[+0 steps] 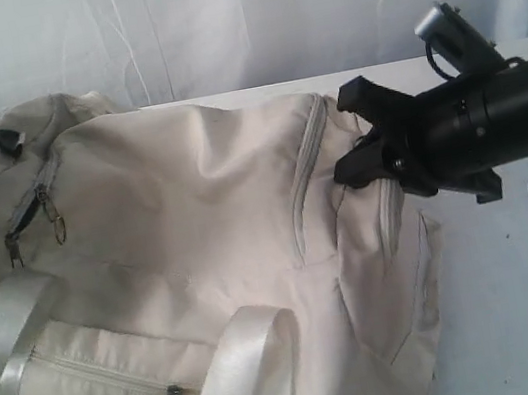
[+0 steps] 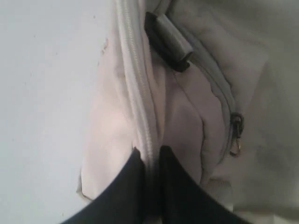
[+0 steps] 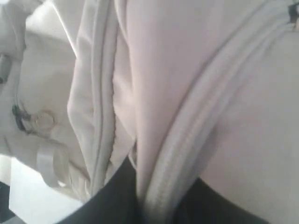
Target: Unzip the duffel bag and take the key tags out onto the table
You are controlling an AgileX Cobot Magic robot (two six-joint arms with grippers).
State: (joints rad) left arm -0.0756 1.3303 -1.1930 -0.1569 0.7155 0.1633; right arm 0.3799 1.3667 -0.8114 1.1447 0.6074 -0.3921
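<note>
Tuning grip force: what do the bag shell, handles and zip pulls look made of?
Bag shell: matte cream woven fabric, maybe canvas or nylon; it creases and folds softly.
Handles: glossy flat webbing, probably synthetic; strong satin sheen.
Zip pulls: look like metal; small grey tabs, one carrying a thin ring. Too small to be sure of the finish.

Exterior camera sits high and tilts down on the duffel bag (image 1: pixel 174 202), near enough that the bag overruns the left and lower edges. The curtain (image 1: pixel 215 23) is behind and the table (image 1: pixel 524 296) to the right.

Left wrist camera sits very near the bag, sighting along the left gripper (image 2: pixel 147 158), with table beside.

Right wrist camera (image 1: pixel 449 30) rides atop its arm. It is closer yet, and fabric fills its frame.

Exterior and left wrist views share the black buckle (image 1: pixel 9 139) and the ringed zip pull (image 1: pixel 52 223).
</note>
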